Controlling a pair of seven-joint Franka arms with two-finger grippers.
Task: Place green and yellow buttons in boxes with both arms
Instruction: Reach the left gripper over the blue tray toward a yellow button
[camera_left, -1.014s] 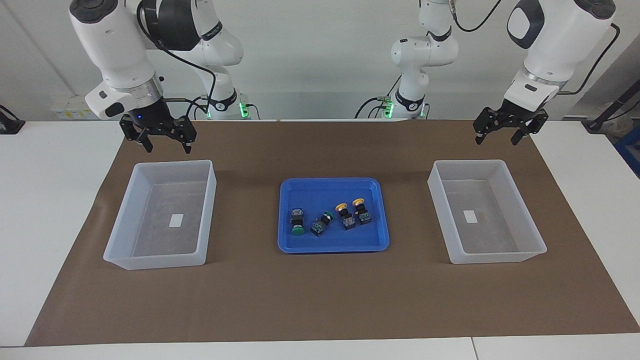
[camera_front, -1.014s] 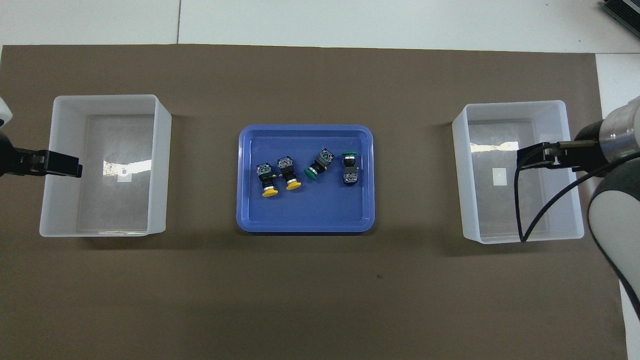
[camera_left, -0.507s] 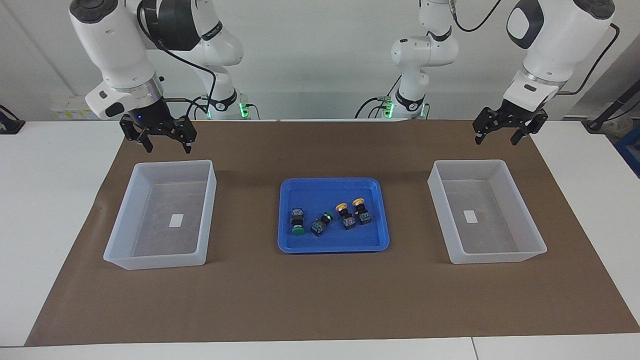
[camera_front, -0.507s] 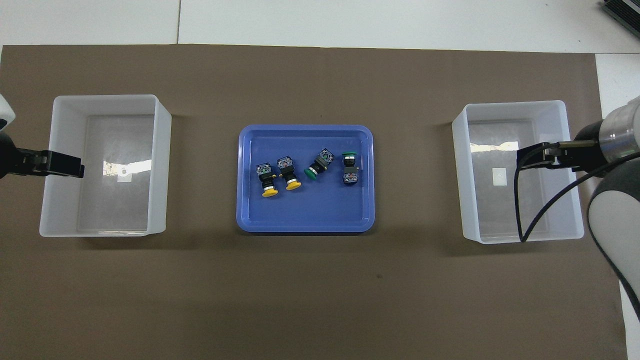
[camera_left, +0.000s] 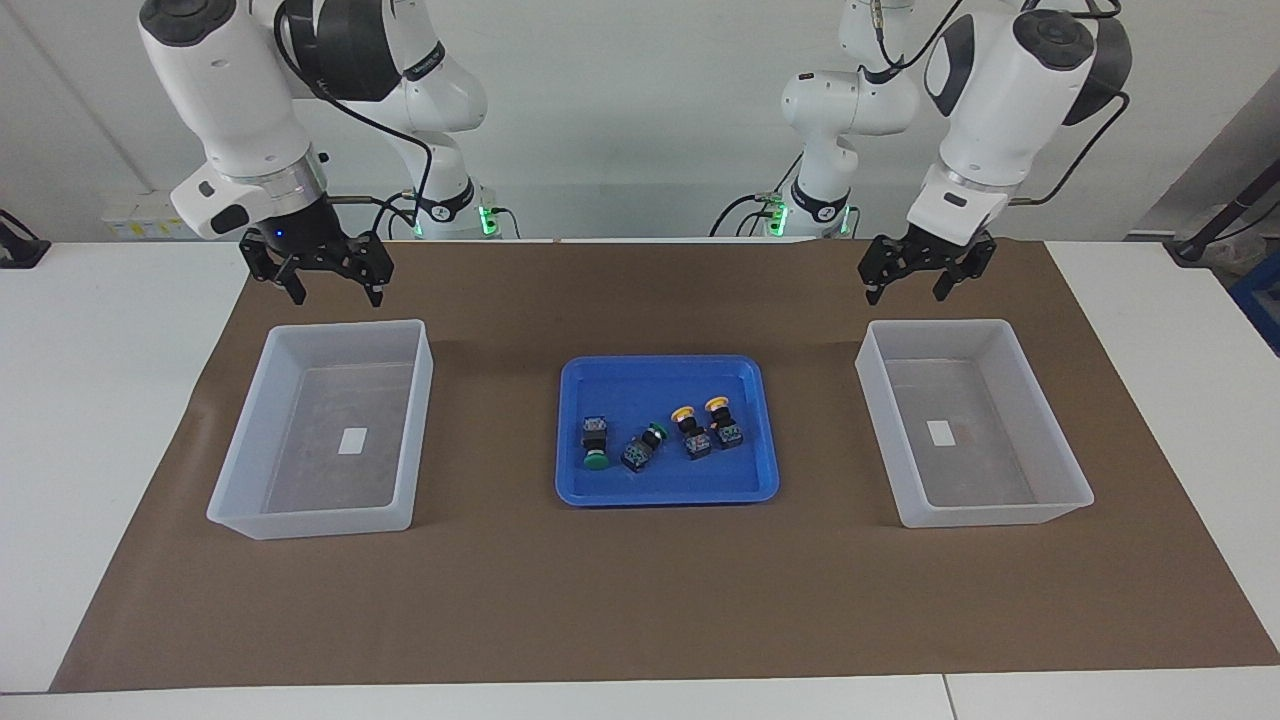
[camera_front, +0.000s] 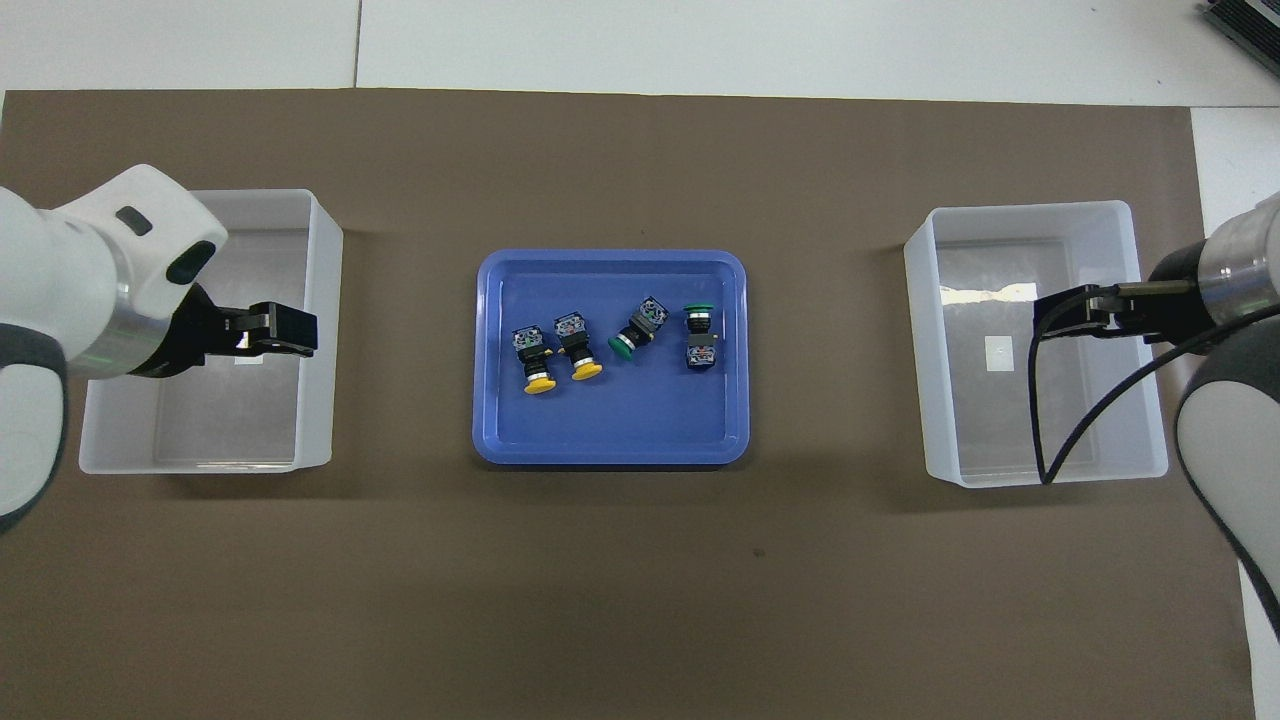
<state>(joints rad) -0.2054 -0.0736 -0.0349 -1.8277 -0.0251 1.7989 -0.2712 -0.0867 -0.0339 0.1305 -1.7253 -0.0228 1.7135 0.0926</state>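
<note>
Two green buttons and two yellow buttons lie on their sides in the blue tray. From overhead the yellow pair lies toward the left arm's end, the green pair toward the right arm's. A translucent box stands at the left arm's end, another at the right arm's end; both hold only a white sticker. My left gripper hangs open over its box's tray-side edge. My right gripper hangs open over its box.
A brown mat covers the white table, with the tray at its middle between the two boxes. Cables trail from both arms. A dark device sits at the table's corner, farthest from the robots at the right arm's end.
My left arm has swung toward the tray, carrying its open gripper from the outer side of its box to the tray-side edge. The right arm and the buttons have not moved.
</note>
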